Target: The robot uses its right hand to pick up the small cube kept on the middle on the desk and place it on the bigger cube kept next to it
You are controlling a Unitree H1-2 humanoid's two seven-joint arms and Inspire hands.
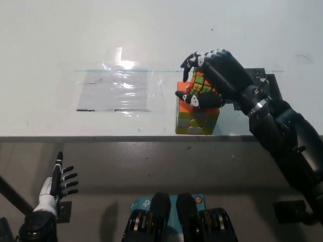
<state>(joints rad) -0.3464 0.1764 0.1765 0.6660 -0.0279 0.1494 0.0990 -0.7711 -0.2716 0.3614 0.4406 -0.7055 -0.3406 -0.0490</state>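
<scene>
My black right hand [214,78] is shut on the small multicoloured cube [200,86], which sits on or just above the top of the bigger cube [197,117]. The bigger cube stands near the front edge of the white desk [151,35], its orange, yellow and white stickers showing below my fingers. Contact between the two cubes is hidden by the hand. My white left hand [54,187] hangs open at the lower left, below desk level.
A shiny clear plastic sheet [118,91] is taped flat on the desk left of the cubes. Black tape marks [262,83] lie behind my right wrist. The desk's front edge runs just below the bigger cube.
</scene>
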